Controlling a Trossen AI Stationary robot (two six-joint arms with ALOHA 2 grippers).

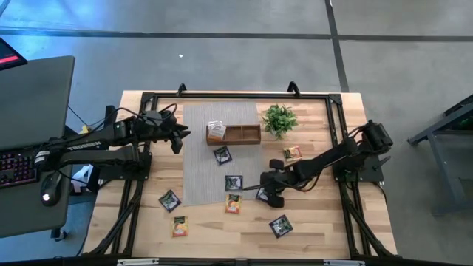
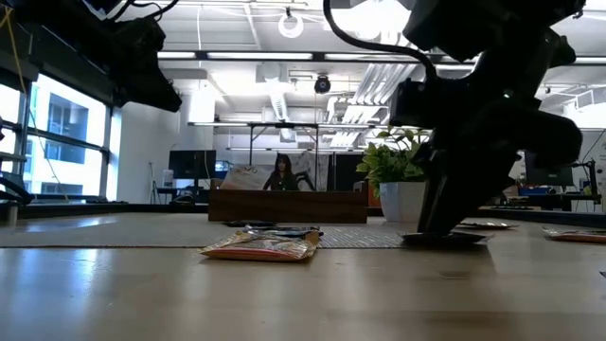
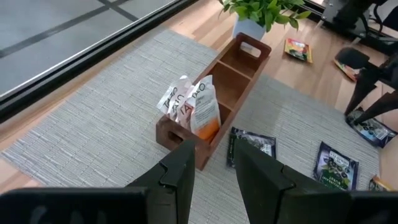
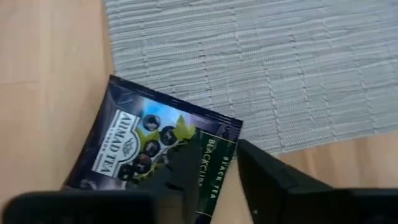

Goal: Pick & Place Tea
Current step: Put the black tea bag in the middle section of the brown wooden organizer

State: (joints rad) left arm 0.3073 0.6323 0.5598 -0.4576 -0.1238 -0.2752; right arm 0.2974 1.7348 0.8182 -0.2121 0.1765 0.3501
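Note:
A black tea sachet (image 4: 143, 149) lies flat on the wood, one corner at the edge of the grey mat (image 4: 261, 68). My right gripper (image 4: 217, 180) is open and low over it. One finger stands over the sachet's printed face, the other beside its edge over bare wood. The high view shows the right gripper (image 1: 264, 191) there too. My left gripper (image 3: 214, 168) is open and empty, held above the mat near the left end of the wooden tray (image 3: 239, 68). White and orange sachets (image 3: 193, 109) stand in the tray's left compartment. My right gripper points down at the black sachet's edge (image 4: 227, 155), with its fingertips (image 2: 445, 227) down at table height. I cannot tell whether they touch the sachet. The sachet lies flat on the table.
Loose sachets lie around: black ones (image 1: 222, 155), (image 1: 233, 182), (image 1: 170, 200), (image 1: 281, 225) and orange ones (image 1: 233, 203), (image 1: 179, 226), (image 1: 293, 154). A potted plant (image 1: 279, 118) stands right of the tray (image 1: 247, 134). Black frame rails run along the table's edges.

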